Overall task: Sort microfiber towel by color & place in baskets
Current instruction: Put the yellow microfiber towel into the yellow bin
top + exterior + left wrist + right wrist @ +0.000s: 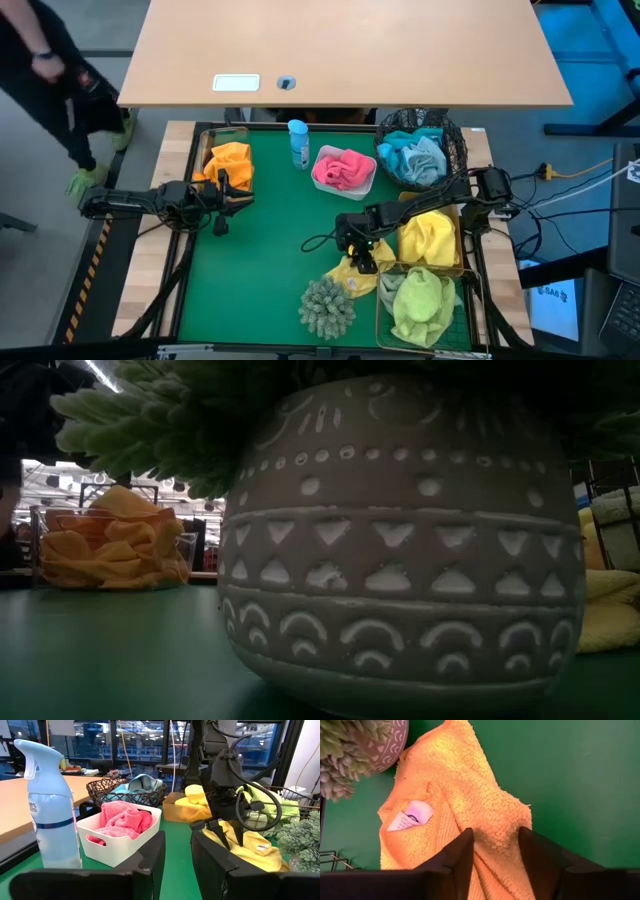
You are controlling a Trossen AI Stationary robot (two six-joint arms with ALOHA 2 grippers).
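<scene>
A yellow microfiber towel [465, 785] lies spread on the green mat beside the patterned plant pot [400, 560]. My right gripper [496, 837] slants down onto it, open, one finger on each side of a raised fold. My left gripper [177, 865] hovers level at the mat's left side [222, 205], open and holding nothing. Orange towels fill the clear tub [228, 160], pink ones the white tub [345, 170], and teal ones the black mesh basket [420, 150]. Yellow towels lie in one gold basket [430, 238], pale green ones in the other [425, 300]. My right gripper has its two open fingertips [457, 850] set down on the yellow towel, straddling a raised fold [492, 827] near the towel's far edge. The fingers come slanting down from the table's right. The towel lies slack on the mat.
A blue spray bottle [298, 143] stands at the mat's far edge between the clear and white tubs. The shaggy plant [327, 305] in its pot stands just left of the yellow towel. Bare mat [270, 240] lies in the middle. A person [50, 70] stands beyond the table's far left.
</scene>
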